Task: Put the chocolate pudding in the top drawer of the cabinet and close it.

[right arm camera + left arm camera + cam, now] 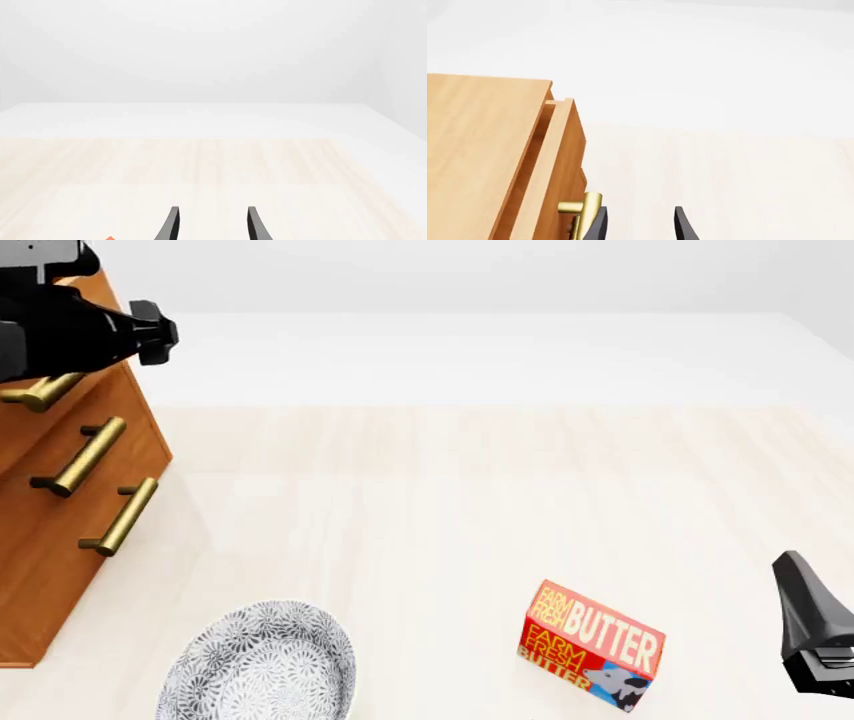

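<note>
One butter box (589,647), patterned bowl (260,665) nearby

Left arm (60,330) is showing as matte black, blocky housing ending in a short knobbed stub. Right gripper (210,225) is presenting two slim black fingers (170,225), tapering and curving to pointed tips. No markings or cables are showing.

The front view looks forward and down over the surface (441,510). Each wrist view sits close behind its end effector, looking along the fingers; the left shares the cabinet (480,150) with the front view
</note>
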Tool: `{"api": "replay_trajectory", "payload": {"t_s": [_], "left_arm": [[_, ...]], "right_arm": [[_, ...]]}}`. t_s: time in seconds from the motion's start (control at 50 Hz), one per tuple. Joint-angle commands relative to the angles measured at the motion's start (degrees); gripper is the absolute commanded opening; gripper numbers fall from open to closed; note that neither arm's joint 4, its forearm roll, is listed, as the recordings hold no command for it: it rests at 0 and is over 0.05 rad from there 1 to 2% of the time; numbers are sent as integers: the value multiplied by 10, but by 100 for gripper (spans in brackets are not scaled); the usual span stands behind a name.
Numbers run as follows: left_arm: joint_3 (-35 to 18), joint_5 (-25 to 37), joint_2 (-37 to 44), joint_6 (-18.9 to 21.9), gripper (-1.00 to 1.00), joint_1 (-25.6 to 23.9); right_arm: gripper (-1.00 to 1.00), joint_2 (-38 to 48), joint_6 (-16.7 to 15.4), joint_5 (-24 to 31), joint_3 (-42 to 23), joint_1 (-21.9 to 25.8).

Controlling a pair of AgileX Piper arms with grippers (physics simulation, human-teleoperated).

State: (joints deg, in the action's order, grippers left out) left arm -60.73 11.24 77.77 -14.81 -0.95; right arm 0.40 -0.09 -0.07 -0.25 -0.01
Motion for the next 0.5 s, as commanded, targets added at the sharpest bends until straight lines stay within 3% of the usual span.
{"api": "replay_trajectory", "payload": {"t_s": [0.02,0.5], "left_arm": [[57,4,56,-10,100,7],[77,-4,46,0,100,39]], "right_arm": [[100,0,0,0,0,0],[100,0,0,0,0,0]]}}
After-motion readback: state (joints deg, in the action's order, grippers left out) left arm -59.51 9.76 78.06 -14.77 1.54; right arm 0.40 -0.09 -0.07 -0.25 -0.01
